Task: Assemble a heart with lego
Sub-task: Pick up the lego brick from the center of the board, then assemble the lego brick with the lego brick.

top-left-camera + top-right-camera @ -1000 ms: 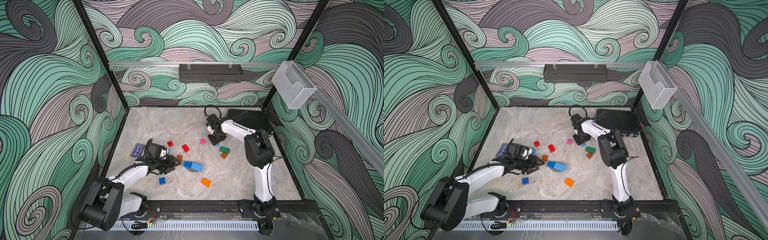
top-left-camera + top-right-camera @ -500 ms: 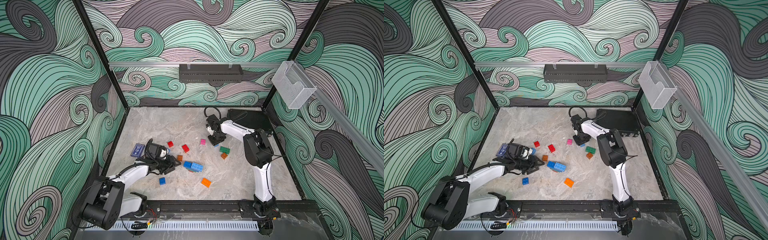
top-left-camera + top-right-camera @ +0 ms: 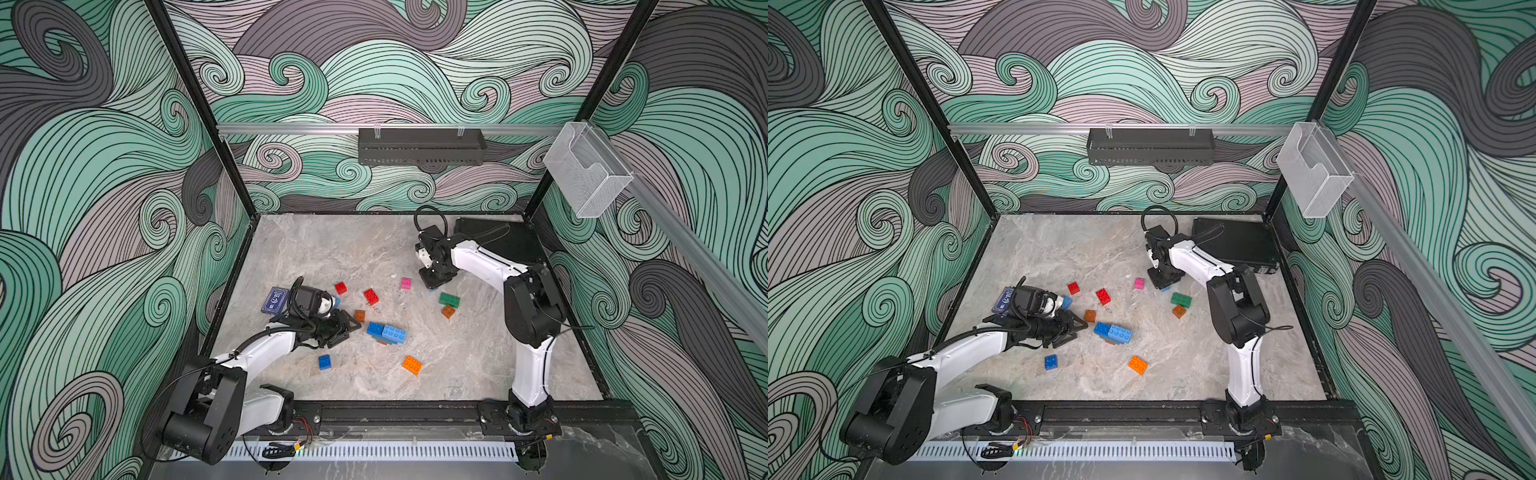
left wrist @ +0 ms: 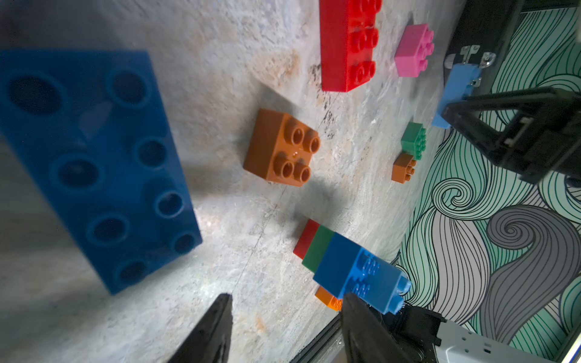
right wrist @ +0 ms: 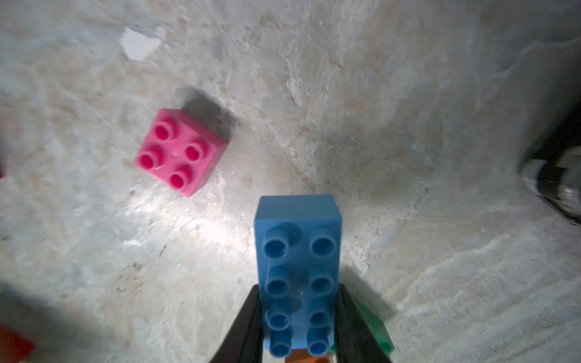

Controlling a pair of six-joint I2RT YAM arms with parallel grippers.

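My right gripper (image 5: 298, 289) is shut on a light blue oblong lego brick (image 5: 297, 239), low over the table (image 3: 332, 249), beside the pink brick (image 5: 180, 151). In both top views that gripper (image 3: 434, 283) (image 3: 1163, 282) covers most of its brick. My left gripper (image 4: 287, 297) (image 3: 351, 328) is open with nothing between its fingers. It points at a stack of blue bricks on green and red ones (image 3: 386, 333) (image 4: 345, 270). A dark blue oblong brick (image 4: 94, 163) lies close under the left wrist. An orange-brown square brick (image 4: 281, 147) sits just ahead.
Loose on the table lie a red square brick (image 3: 340, 287), a red oblong (image 3: 371, 296), green (image 3: 449, 299), small orange (image 3: 448, 311), dark blue (image 3: 324, 362) and orange (image 3: 412, 365) bricks. A dark blue card box (image 3: 275, 300) lies by the left wrist. A black case (image 3: 498, 237) fills the back right corner.
The right gripper's jaws have closed on the light blue brick. The right arm has begun to lift; the left has stayed almost where it was.
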